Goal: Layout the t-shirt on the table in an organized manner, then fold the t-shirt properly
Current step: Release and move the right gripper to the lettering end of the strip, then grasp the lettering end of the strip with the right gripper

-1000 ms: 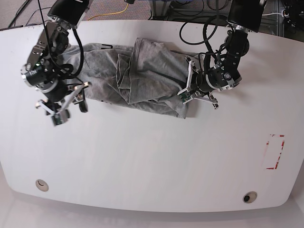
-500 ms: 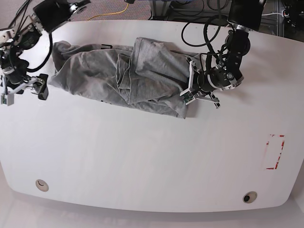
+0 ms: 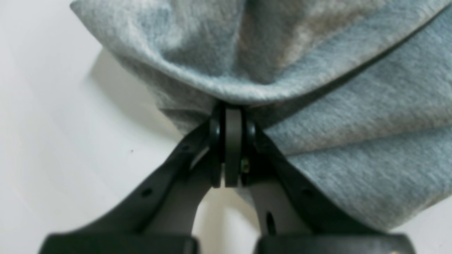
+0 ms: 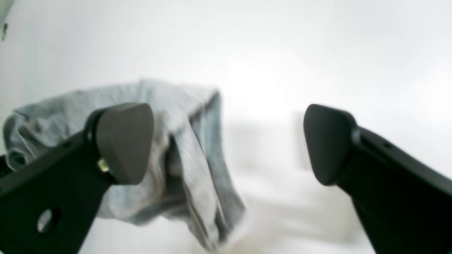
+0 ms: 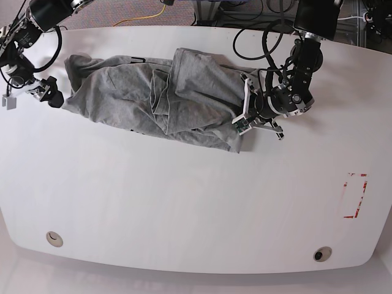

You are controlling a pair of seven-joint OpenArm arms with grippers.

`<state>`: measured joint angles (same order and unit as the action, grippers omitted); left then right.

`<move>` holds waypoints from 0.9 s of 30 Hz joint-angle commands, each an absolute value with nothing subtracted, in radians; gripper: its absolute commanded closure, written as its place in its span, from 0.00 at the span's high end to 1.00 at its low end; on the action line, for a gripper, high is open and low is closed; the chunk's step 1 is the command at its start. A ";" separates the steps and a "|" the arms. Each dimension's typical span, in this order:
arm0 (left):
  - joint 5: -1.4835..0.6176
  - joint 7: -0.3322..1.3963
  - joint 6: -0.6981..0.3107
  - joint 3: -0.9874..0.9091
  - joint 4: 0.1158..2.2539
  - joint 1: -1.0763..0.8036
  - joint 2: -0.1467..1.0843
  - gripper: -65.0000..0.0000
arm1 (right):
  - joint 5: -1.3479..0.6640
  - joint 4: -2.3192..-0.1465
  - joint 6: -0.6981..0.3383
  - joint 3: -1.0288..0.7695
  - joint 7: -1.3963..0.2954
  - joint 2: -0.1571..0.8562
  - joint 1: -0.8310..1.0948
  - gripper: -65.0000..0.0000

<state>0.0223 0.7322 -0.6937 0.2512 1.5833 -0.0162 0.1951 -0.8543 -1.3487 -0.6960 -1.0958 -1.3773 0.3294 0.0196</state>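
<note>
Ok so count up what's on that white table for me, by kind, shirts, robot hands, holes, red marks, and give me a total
Grey t-shirt: 1
Robot hands: 2, the left hand shut on the shirt, the right hand open beside the shirt
Round holes in the table: 2, one and another
Red outline mark: 1
Total: 6

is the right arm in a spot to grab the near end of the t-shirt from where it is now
Probably yes. The right gripper stands open just off the bunched end of the t-shirt, with only bare table between them. The left gripper is pinching the far end, so it is not in the way.
</note>
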 commanded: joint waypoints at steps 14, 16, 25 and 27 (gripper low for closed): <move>0.054 0.783 -0.698 0.248 1.581 -0.018 0.205 0.00 | -0.888 -1.365 -0.698 -1.046 -1.362 0.249 0.070 1.00; 0.054 0.783 -0.698 0.248 1.581 -0.018 0.205 0.00 | -0.888 -1.366 -0.698 -1.013 -1.362 0.242 0.071 1.00; 0.054 0.783 -0.698 0.248 1.581 -0.018 0.206 0.00 | -0.888 -1.369 -0.698 -0.943 -1.362 0.206 0.071 1.00; 0.054 0.783 -0.698 0.248 1.581 -0.018 0.206 0.00 | -0.888 -1.369 -0.698 -0.935 -1.362 0.200 0.071 1.00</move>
